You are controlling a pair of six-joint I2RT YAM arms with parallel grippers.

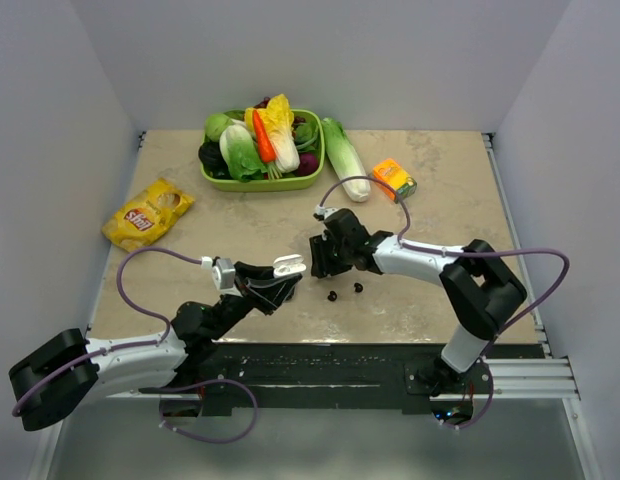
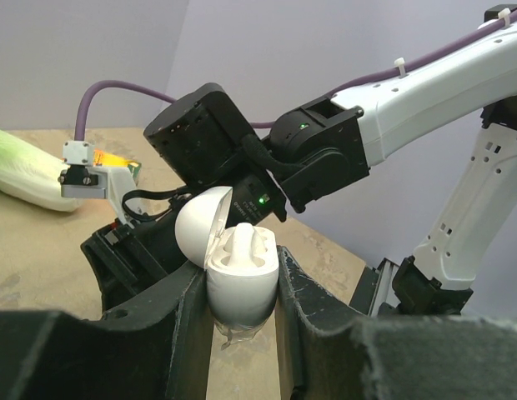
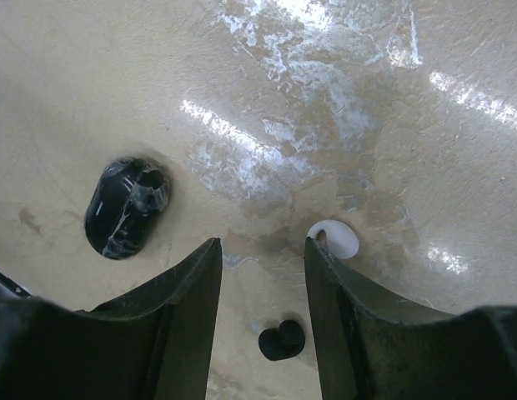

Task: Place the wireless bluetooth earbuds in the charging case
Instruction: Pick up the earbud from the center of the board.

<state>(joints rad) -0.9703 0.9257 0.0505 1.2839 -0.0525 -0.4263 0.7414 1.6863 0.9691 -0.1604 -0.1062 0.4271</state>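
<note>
My left gripper [image 2: 240, 287] is shut on the white charging case [image 2: 242, 292], which it holds upright with the lid [image 2: 200, 223] swung open. A white piece [image 2: 244, 242] stands up from the case's top. From above, the case [image 1: 289, 265] sits just left of my right gripper [image 1: 321, 262]. My right gripper [image 3: 263, 250] hangs open over the table with nothing held. A small black earbud [image 3: 282, 340] lies on the table between its fingers. A white earbud [image 3: 335, 239] lies by the right fingertip. Two small black things [image 1: 333, 296] [image 1: 358, 288] show in the top view.
A larger glossy black oval thing [image 3: 125, 206] lies left of the right gripper's fingers. At the back are a green basket [image 1: 212, 181] of vegetables, a cabbage [image 1: 345, 158] and an orange box [image 1: 394, 178]. A yellow chip bag [image 1: 147, 212] lies at the left.
</note>
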